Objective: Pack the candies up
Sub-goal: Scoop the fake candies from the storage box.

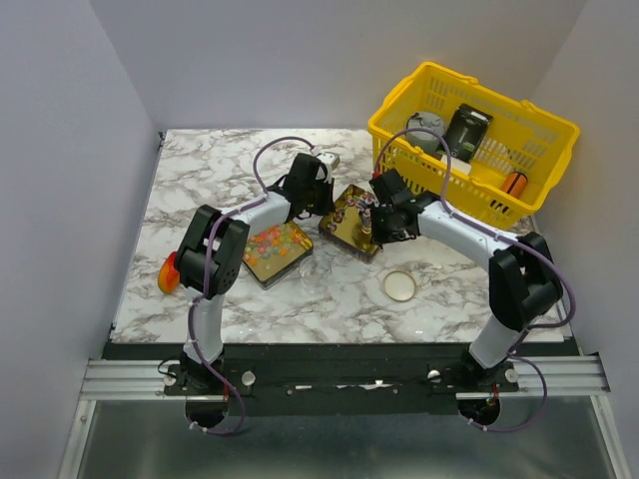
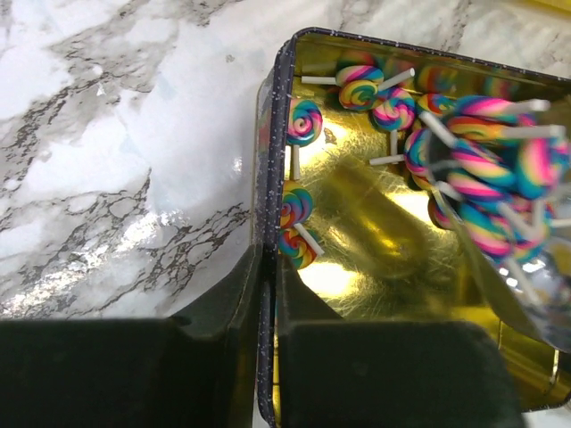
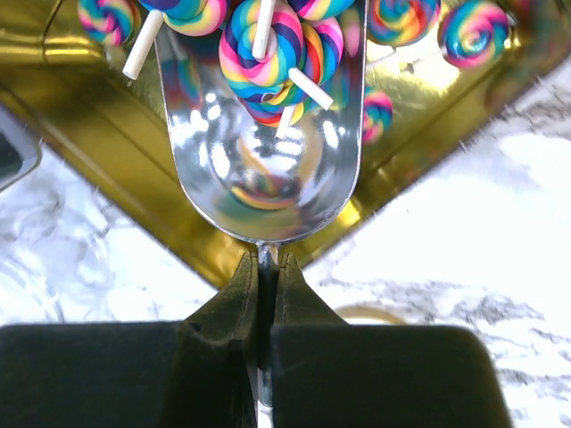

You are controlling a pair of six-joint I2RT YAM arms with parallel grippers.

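Right fingers (image 3: pixel 234 299) pinched the scoop (image 3: pixel 259 192) handle, left fingers (image 2: pixel 230 299) clamped the tin (image 2: pixel 266 160) wall. Lollipop candies (image 3: pixel 259 40) sat in both: probably light, hard and roll-prone, so better scooped than pinched.

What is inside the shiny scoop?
Several rainbow swirl lollipops with white sticks lie in the scoop, held by the right end effector. The gold tin floor beneath it is largely bare.
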